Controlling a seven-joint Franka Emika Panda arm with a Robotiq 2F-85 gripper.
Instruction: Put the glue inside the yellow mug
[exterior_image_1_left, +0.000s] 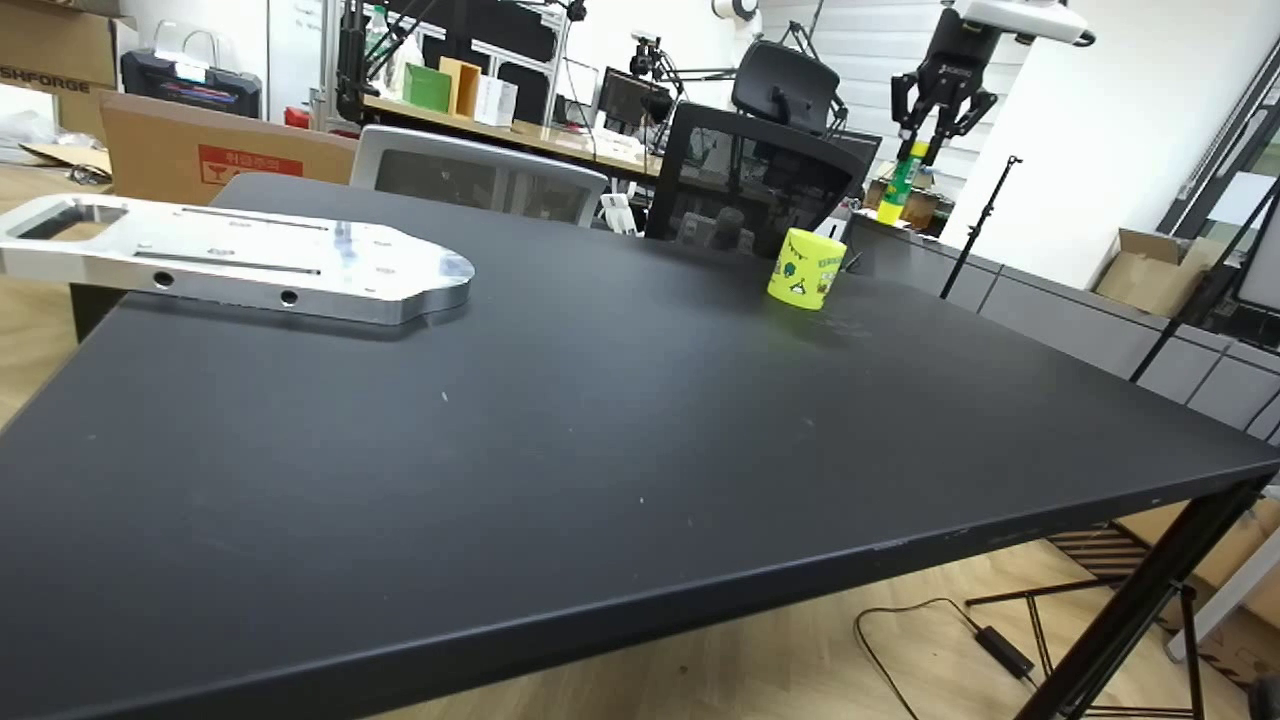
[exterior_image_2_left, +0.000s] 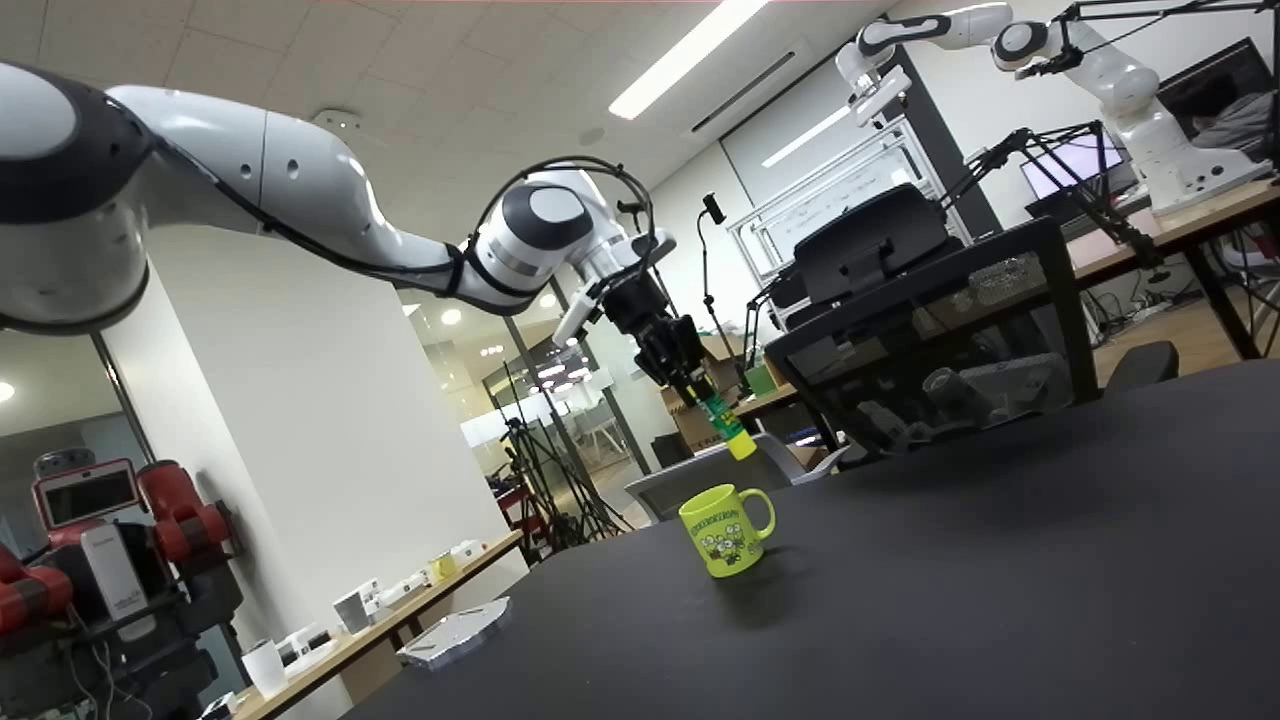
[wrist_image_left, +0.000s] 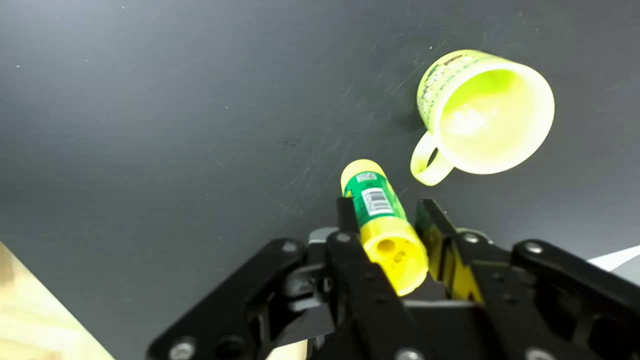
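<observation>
Dark table (exterior_image_1_left: 560, 430) nearest; gripper (wrist_image_left: 386, 206) pinches glue (exterior_image_1_left: 902, 184) by its upper end, lower end free, presumably to enter yellow mug (exterior_image_1_left: 806, 270) standing mouth-up.

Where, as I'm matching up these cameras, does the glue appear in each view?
In an exterior view: glue at upper right, held in the claw, above and right of the mug.
In an exterior view: glue slightly right of and below centre, above the mug.
Wrist view: glue right of and below centre, left of and below the mug.
Shared landmark: the mug, in all three.
</observation>
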